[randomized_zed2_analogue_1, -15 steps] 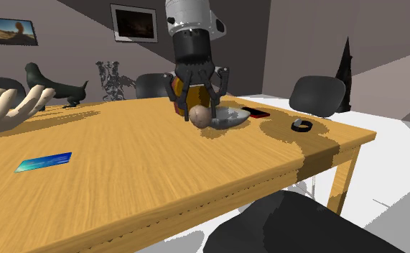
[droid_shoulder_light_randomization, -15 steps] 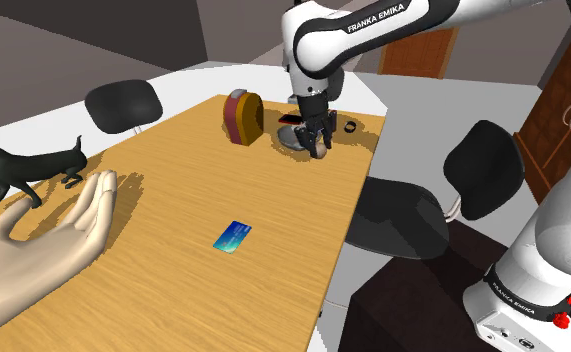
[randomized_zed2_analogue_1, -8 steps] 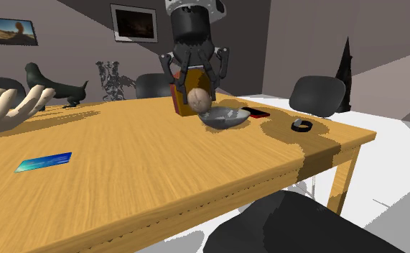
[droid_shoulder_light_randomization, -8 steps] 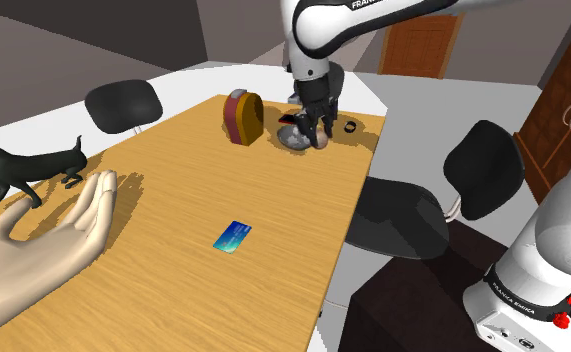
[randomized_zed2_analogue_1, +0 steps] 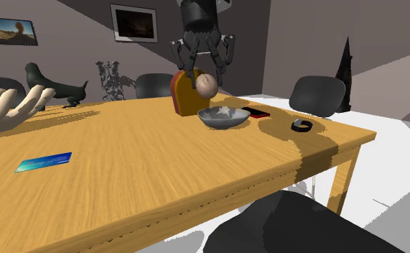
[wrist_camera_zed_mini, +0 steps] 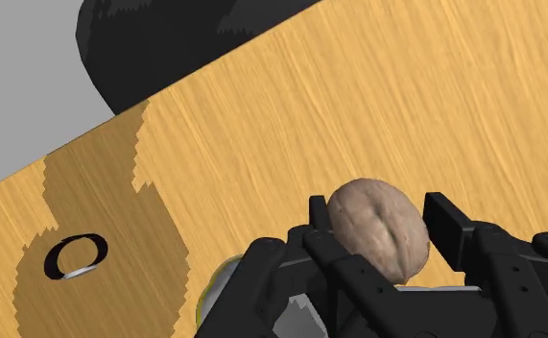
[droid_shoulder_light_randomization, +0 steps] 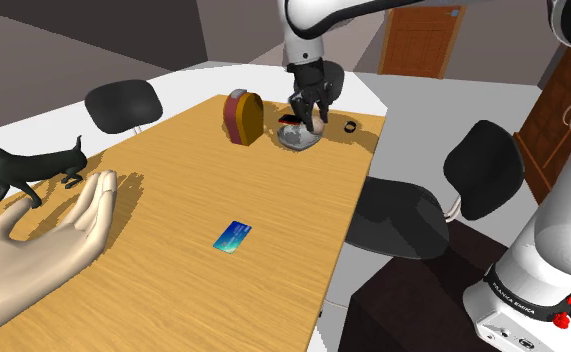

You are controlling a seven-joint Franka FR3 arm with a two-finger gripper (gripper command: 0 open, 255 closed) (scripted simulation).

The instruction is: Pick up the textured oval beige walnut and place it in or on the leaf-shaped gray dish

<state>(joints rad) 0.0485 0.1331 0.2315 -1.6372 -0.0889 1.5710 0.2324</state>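
Observation:
A beige, wrinkled oval walnut (randomized_zed2_analogue_1: 206, 85) (wrist_camera_zed_mini: 380, 229) hangs in the air, clasped between my black fingers. My gripper (randomized_zed2_analogue_1: 205, 79) (droid_shoulder_light_randomization: 308, 104) (wrist_camera_zed_mini: 377, 230) is shut on it, well above the wooden table. The grey leaf-shaped dish (randomized_zed2_analogue_1: 224, 118) (droid_shoulder_light_randomization: 299, 139) rests on the table just below the walnut, slightly toward the second exterior view's right. A sliver of the dish's pale rim (wrist_camera_zed_mini: 219, 278) peeks out beside my hand in the wrist view.
A red-and-tan rounded box (randomized_zed2_analogue_1: 185, 93) (droid_shoulder_light_randomization: 243, 117) stands right behind the dish. A small black ring (randomized_zed2_analogue_1: 301, 126) (wrist_camera_zed_mini: 74, 255) and a flat red item (randomized_zed2_analogue_1: 255, 113) lie nearby. A blue card (droid_shoulder_light_randomization: 232, 237), a hand sculpture (droid_shoulder_light_randomization: 43, 240), a black animal figure (droid_shoulder_light_randomization: 23, 170) and dark chairs (droid_shoulder_light_randomization: 485, 170) surround the table.
My gripper has risen with the walnut, from just above the table beside the dish to well over the dish's rim.

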